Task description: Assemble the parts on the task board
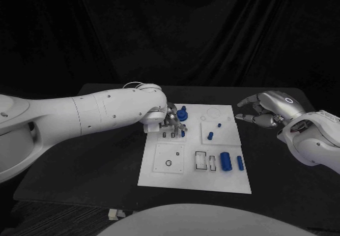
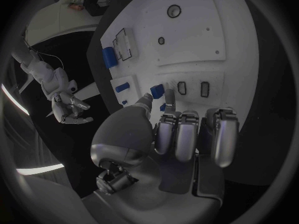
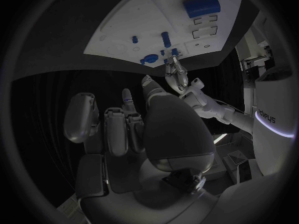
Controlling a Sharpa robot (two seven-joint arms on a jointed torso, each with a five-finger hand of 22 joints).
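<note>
Black cloth hangs behind a black desk (image 1: pixel 85 162), and the white task board (image 1: pixel 184 174) lies at its middle.

My left hand (image 1: pixel 168 122) is down on the far left part of the board, fingers curled toward a small blue part (image 2: pixel 157 90) right at their tips. I judge it is pinching or pressing that piece beside the two small slots (image 2: pixel 193 88), but I cannot tell for certain that it has a grip (the fingers cover the contact). Just at one o'clock from that hand in the head view stands a blue peg-like part (image 1: pixel 183 115), very close to the fingers.

Going outward, two small blue parts (image 1: pixel 212 134) sit at three o'clock from the hand near mid-board, and at about five o'clock a thick blue cylinder (image 1: pixel 226 161) and a slimmer one (image 1: pixel 240 163) lie with their long axes running near to far, next to rectangular recesses (image 1: pixel 202 160).

My right hand (image 1: pixel 268 112) hovers off the board's far right corner, fingers loosely curled and apart, holding nothing. It is the nearer hand to the cylinders, I reckon; the left is committed to its slot.
</note>
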